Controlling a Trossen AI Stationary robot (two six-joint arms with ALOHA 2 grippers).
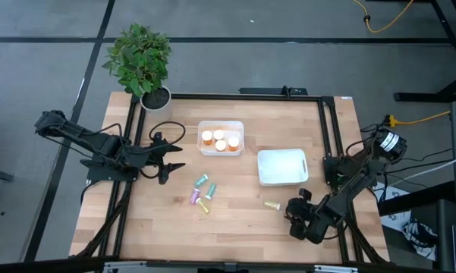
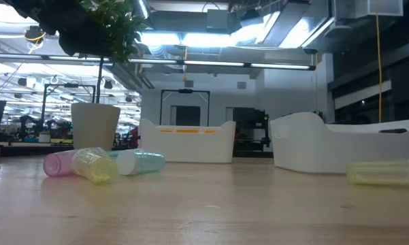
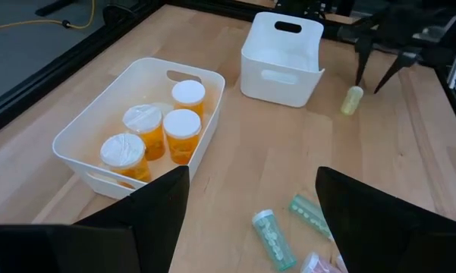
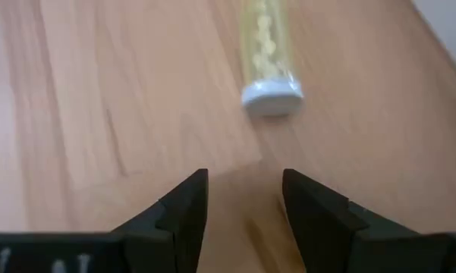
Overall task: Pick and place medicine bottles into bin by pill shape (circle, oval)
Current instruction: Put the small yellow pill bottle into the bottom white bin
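Observation:
A yellow medicine bottle [image 4: 269, 53] with a white cap lies on its side on the table [image 1: 243, 227], near the empty white bin [image 1: 282, 167]. My right gripper [image 4: 245, 201] stands open just short of the bottle's cap end and touches nothing; it also shows in the high view [image 1: 290, 206]. Several pastel bottles [image 1: 203, 193], teal, purple and yellow, lie on their sides mid-table. Several orange bottles with white caps [image 3: 163, 129] stand upright in the other white bin [image 1: 221, 137]. My left gripper [image 1: 174, 155] waits open at the table's left, above the wood.
A potted plant [image 1: 143, 64] stands at the far left corner. A black frame rail [image 1: 243, 95] runs around the table. Bare wood lies along the near edge. In the low view the pastel bottles [image 2: 95, 165] lie at the left and the yellow one [image 2: 384, 172] at the right.

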